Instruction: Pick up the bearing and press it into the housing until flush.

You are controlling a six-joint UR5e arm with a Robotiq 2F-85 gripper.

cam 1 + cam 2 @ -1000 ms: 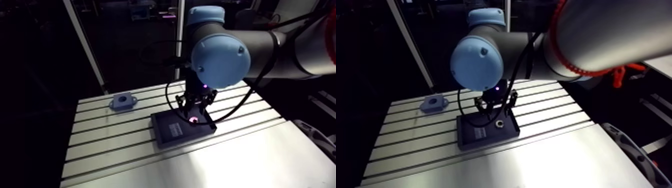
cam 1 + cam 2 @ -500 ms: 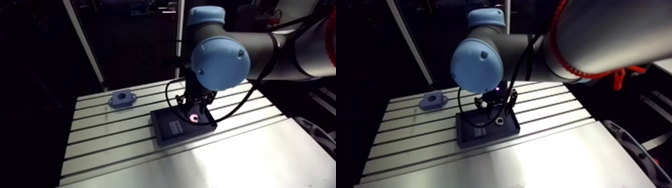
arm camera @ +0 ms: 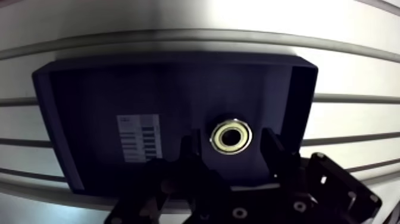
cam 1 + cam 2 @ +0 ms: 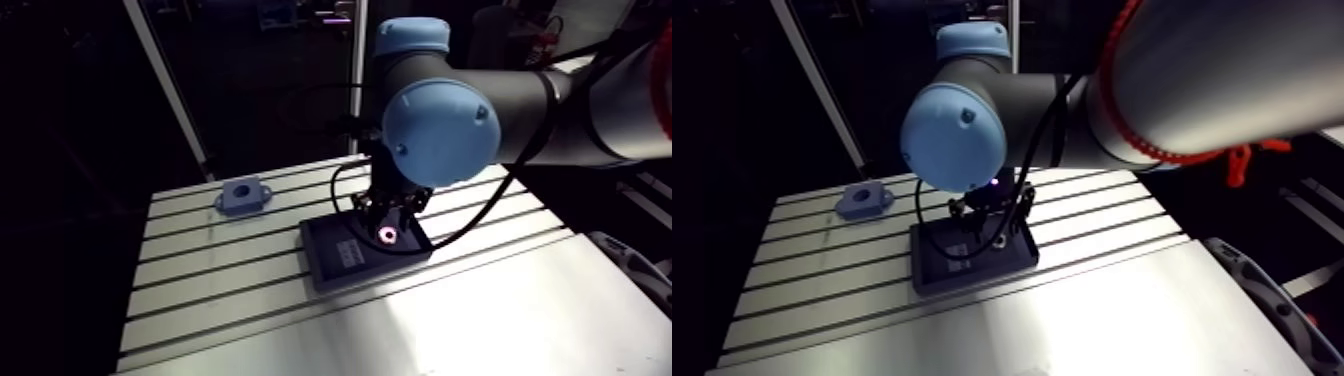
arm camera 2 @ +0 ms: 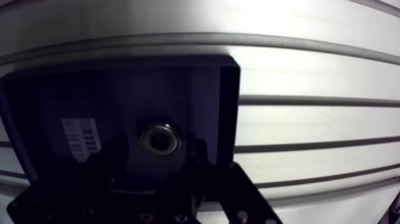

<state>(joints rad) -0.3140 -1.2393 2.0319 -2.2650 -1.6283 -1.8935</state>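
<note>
The bearing [image 3: 231, 136], a small metal ring with a bright race, lies flat in a shallow dark tray [image 3: 89, 119]. My gripper [image 3: 231, 144] hangs low over it and is open. One finger [image 3: 191, 156] stands on each side of the ring, with a small gap on both sides. In the arm view the gripper [image 4: 390, 222] sits just above the tray [image 4: 335, 265], and the bearing [image 4: 385, 236] glows pink under it. The blue-grey housing [image 4: 241, 195], a block with a round bore and two side lugs, stands apart at the table's far left.
A white label [image 3: 138, 138] is stuck to the tray floor beside the bearing. The tray's raised walls [image 3: 300, 107] stand close to one finger. The slotted aluminium table [image 4: 220, 300] stretches between tray and housing.
The gripper has come down closer to the tray and bearing. The arm view has shifted a little with the arm. The housing and tray have stayed in place.
</note>
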